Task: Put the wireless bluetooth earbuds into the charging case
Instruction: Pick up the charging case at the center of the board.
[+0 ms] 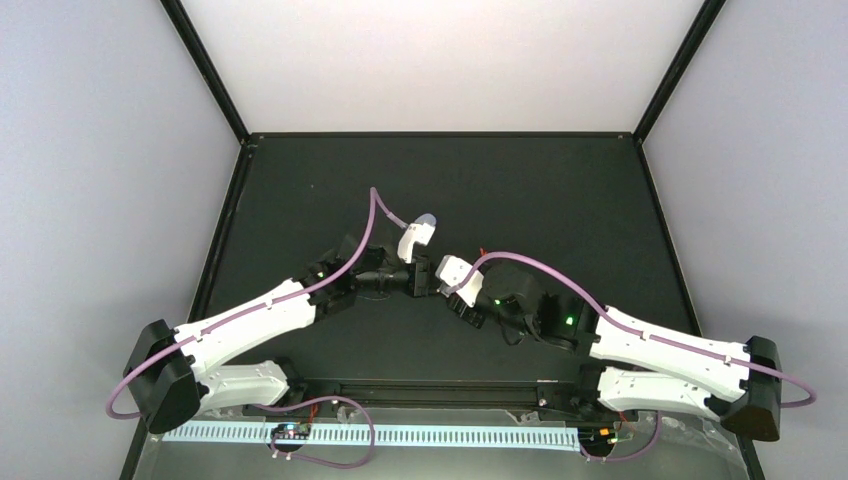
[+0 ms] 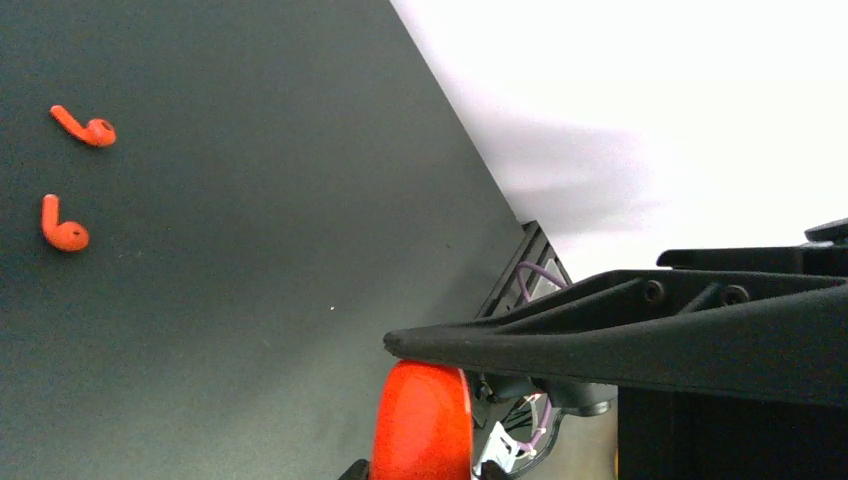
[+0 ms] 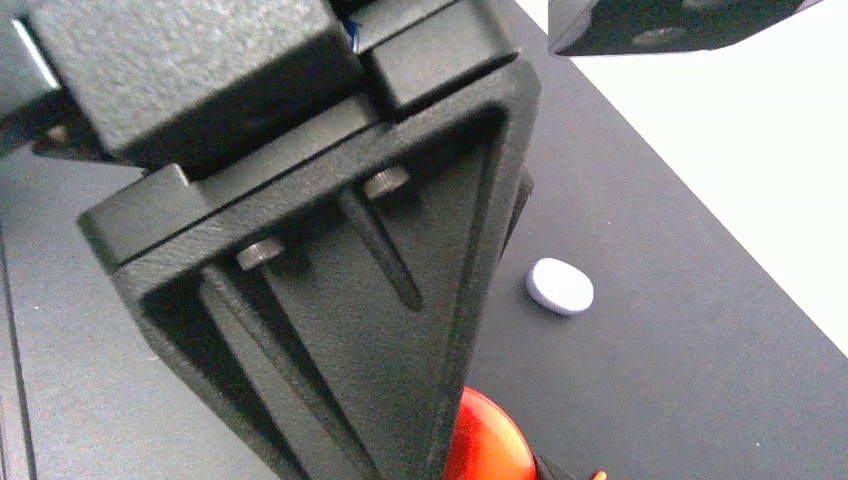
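Observation:
A red-orange charging case (image 2: 423, 415) sits between my two grippers at the table's middle. My left gripper (image 2: 420, 470) is shut on it, a black fingertip on each side. My right gripper (image 3: 490, 470) also closes on this case (image 3: 488, 445), and one of its fingers (image 2: 600, 330) lies across the case's top. My left gripper's finger (image 3: 380, 330) hides much of the right wrist view. Two red-orange earbuds (image 2: 88, 129) (image 2: 62, 226) lie loose on the mat. A pale purple case (image 3: 560, 287) lies shut on the mat beyond. The purple earbuds are out of view.
The purple case (image 1: 428, 218) shows just behind the right wrist in the top view. The black mat (image 1: 560, 200) ends at a raised black frame. A small orange tip (image 3: 598, 475) shows at the right wrist view's bottom edge. Both arms meet near the mat's centre.

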You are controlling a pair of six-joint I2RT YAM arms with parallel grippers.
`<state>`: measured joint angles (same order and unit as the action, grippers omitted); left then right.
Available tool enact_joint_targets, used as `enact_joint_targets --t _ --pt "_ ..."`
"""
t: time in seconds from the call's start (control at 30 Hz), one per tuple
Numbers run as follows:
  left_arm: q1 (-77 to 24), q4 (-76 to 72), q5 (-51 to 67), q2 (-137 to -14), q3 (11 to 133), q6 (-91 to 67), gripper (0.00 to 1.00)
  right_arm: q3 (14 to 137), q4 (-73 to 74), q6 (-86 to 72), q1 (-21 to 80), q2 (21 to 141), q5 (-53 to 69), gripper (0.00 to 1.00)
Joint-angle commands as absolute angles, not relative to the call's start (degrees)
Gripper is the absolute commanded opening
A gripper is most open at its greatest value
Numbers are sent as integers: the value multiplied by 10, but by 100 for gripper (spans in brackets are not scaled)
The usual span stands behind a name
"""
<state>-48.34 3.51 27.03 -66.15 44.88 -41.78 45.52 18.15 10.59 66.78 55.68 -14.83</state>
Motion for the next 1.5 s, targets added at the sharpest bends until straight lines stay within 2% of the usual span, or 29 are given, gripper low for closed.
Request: enact_joint_targets --t 0.0,0.13,0.2,0.37,0.47,0.6,0.77,0.87,1.1,1.47 --pt "-491 28 323 -661 454 -425 22 473 120 113 665 564 -196 41" --pt "-491 22 326 -657 454 -427 12 475 121 111 665 564 -191 43" --pt "-490 16 326 -652 452 -429 8 479 125 106 665 564 -186 47" --pt "-490 1 309 -634 449 -443 6 507 162 74 665 564 -139 71" --pt "-484 -9 293 -613 445 -444 5 525 189 38 665 558 -108 79" --pt "-465 -21 278 -571 433 -435 5 545 211 -6 664 524 -74 83" --pt "-440 -39 261 -474 402 -374 6 584 225 -52 658 467 -32 85" --pt "-440 -85 276 -410 370 -316 15 600 221 -84 655 443 -6 85" --pt "-440 -130 303 -309 322 -205 2 621 197 -143 655 447 82 83" --pt "-440 -197 424 -319 338 -181 2 665 210 -129 655 514 147 80"
